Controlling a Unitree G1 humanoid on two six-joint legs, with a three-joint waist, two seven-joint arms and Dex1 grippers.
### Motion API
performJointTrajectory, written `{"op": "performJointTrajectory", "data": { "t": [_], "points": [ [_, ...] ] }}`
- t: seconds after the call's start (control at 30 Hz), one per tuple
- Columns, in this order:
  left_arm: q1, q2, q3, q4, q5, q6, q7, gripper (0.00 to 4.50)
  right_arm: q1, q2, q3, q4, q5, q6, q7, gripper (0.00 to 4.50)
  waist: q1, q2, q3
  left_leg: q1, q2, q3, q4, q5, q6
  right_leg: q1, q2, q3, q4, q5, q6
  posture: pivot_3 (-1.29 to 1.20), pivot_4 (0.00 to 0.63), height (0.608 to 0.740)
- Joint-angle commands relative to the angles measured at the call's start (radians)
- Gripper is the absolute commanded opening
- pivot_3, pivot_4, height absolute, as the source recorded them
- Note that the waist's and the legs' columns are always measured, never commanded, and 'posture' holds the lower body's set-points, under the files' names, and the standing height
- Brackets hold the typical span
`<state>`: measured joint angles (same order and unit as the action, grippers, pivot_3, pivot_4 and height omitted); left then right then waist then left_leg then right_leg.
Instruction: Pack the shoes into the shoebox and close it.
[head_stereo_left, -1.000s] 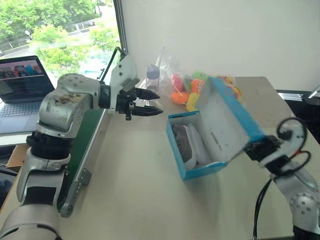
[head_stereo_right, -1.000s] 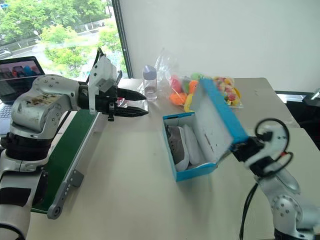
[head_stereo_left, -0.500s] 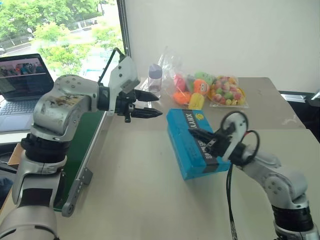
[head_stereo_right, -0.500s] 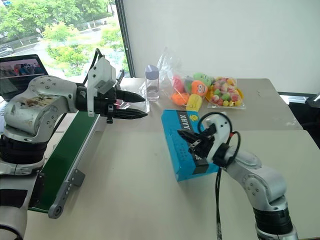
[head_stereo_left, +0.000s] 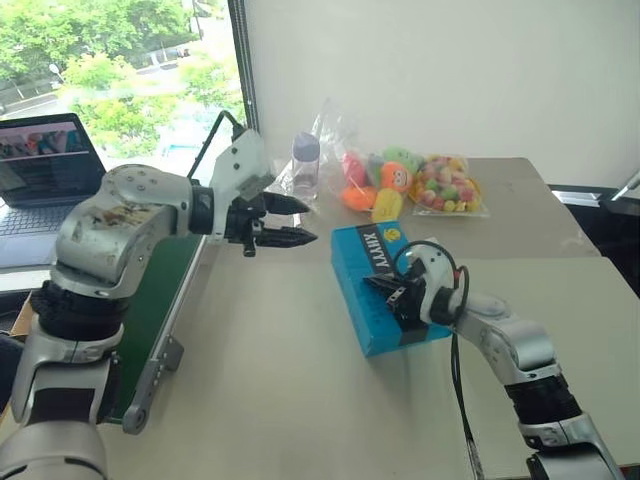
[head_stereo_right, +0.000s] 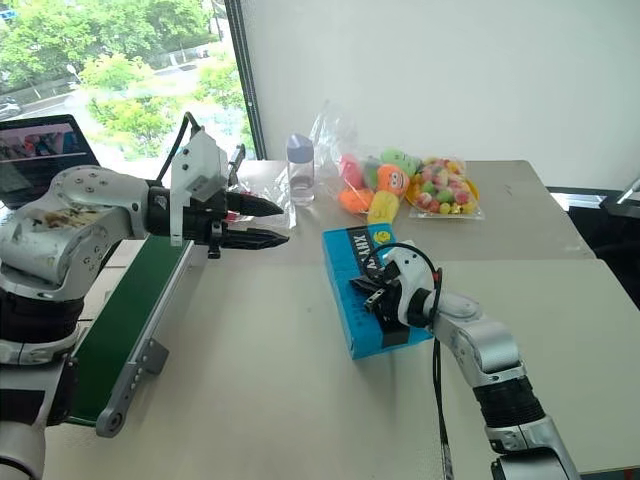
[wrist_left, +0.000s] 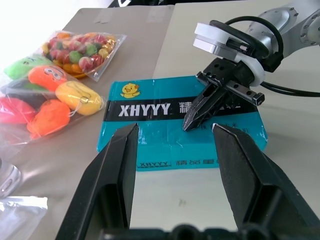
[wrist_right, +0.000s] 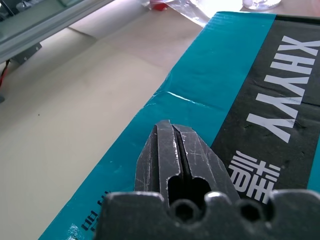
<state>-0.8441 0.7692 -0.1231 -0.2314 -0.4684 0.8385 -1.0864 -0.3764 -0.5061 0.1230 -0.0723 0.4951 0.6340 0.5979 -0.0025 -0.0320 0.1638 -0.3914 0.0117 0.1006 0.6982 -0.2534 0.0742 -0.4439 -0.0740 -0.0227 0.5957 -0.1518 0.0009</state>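
Lid down on the blue shoebox (head_stereo_left: 385, 300), centre frame on the worktop (head_stereo_left: 270, 400). Right tool (wrist_left: 200, 111), pressed together, rests its tips on the lid; push off-centre and the box could skid or the lid spring up. Left tool (head_stereo_left: 290, 222) hangs spread, upper left.

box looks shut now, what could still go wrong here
The right tool, shut, presses its tips on the shoebox lid; pushing off-centre might skid the box across the table instead of seating the lid. When it lifts, the hinged lid may spring up. The open left tool hovers away, so nothing braces the box.
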Motion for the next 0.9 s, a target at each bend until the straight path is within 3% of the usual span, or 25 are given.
{"op": "performJointTrajectory", "data": {
  "t": [0.03, 0.1, 0.2, 0.33, 0.57, 0.9],
  "points": [
    [0.014, 0.018, 0.040, -0.046, -0.016, 0.005, 0.020, 2.51, -0.037, -0.008, -0.078, -0.089, 0.089, 0.152, -0.013, 0.05, 0.000, 0.000, 0.000, 0.001, 0.000, 0.000, 0.000, 0.000, 0.000, 0.001, 0.000, 0.000, 0.000, 0.000, 0.000, 0.00, 0.150, 0.740],
    [0.050, 0.029, 0.047, -0.065, -0.027, 0.007, 0.019, 2.51, -0.095, -0.040, -0.147, -0.191, 0.180, 0.216, 0.012, 0.05, 0.000, 0.001, 0.001, 0.000, 0.000, 0.000, -0.002, 0.000, 0.000, -0.002, -0.001, 0.001, 0.000, 0.000, 0.000, 0.00, 0.150, 0.740],
    [0.086, 0.028, 0.052, -0.073, -0.024, 0.008, 0.038, 2.51, -0.146, -0.103, -0.198, -0.273, 0.258, 0.276, 0.063, 0.69, 0.000, 0.001, 0.001, -0.010, 0.000, 0.003, -0.003, 0.001, -0.001, -0.016, -0.001, 0.005, 0.005, 0.003, 0.004, 0.00, 0.150, 0.740],
    [0.130, 0.015, 0.061, -0.088, -0.037, 0.003, 0.056, 2.51, -0.172, -0.235, -0.172, -0.367, 0.263, 0.299, 0.153, 2.11, 0.004, 0.001, 0.001, -0.013, 0.001, 0.002, -0.004, 0.000, -0.001, -0.018, 0.002, 0.000, 0.005, 0.006, -0.002, 0.00, 0.150, 0.740],
    [0.230, 0.015, 0.118, -0.156, -0.067, -0.022, 0.102, 2.51, -0.202, -0.395, -0.096, -0.395, 0.185, 0.253, 0.293, 4.43, 0.007, 0.001, 0.001, -0.014, 0.000, 0.003, -0.002, -0.001, 0.001, -0.016, 0.000, 0.000, -0.001, 0.001, 0.004, 0.00, 0.150, 0.740],
    [0.316, 0.044, 0.196, -0.182, -0.069, -0.010, 0.162, 2.51, -0.196, -0.445, -0.104, -0.260, 0.114, 0.202, 0.387, 4.48, 0.013, 0.001, 0.001, -0.013, 0.000, 0.003, -0.002, -0.001, 0.001, -0.016, -0.001, 0.000, 0.000, -0.001, -0.001, 0.00, 0.150, 0.740]
  ]
}}
